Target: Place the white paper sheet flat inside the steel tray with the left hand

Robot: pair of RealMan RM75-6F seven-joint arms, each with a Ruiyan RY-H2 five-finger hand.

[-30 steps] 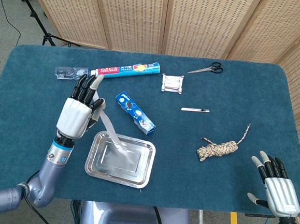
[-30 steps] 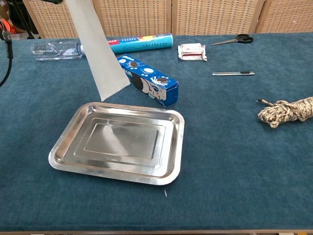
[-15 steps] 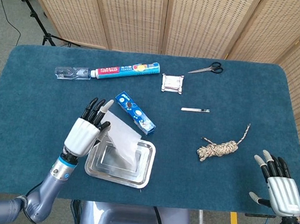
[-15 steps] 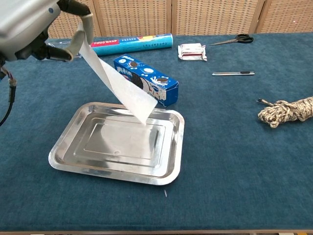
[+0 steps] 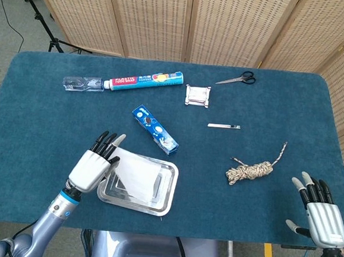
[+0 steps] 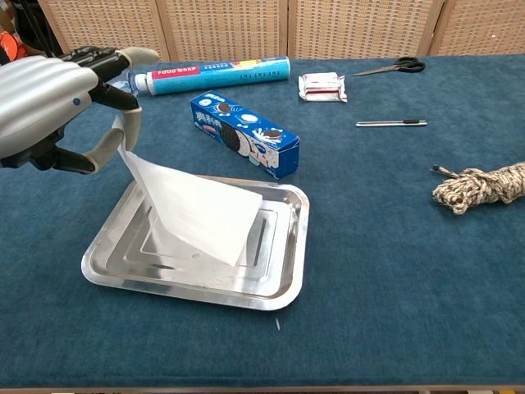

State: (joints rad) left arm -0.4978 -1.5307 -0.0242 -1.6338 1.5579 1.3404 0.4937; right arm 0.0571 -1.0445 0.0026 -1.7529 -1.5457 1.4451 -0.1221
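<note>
The left hand (image 6: pixel 49 111) pinches the top corner of the white paper (image 6: pixel 197 213). The paper slopes down from that hand toward the right, and its low edge already rests inside the steel tray (image 6: pixel 283 279), near the tray's right side. The high corner is up in the air over the tray's left rim. So the paper lies to the right of the hand and below it, with its long side running across the tray.

The tray sits near the front edge of the table, toward the left corner. To get the paper flat, I think the hand must go down and let go.

The right hand (image 5: pixel 323 215) is far away at the front right corner, fingers spread, holding nothing.
</note>
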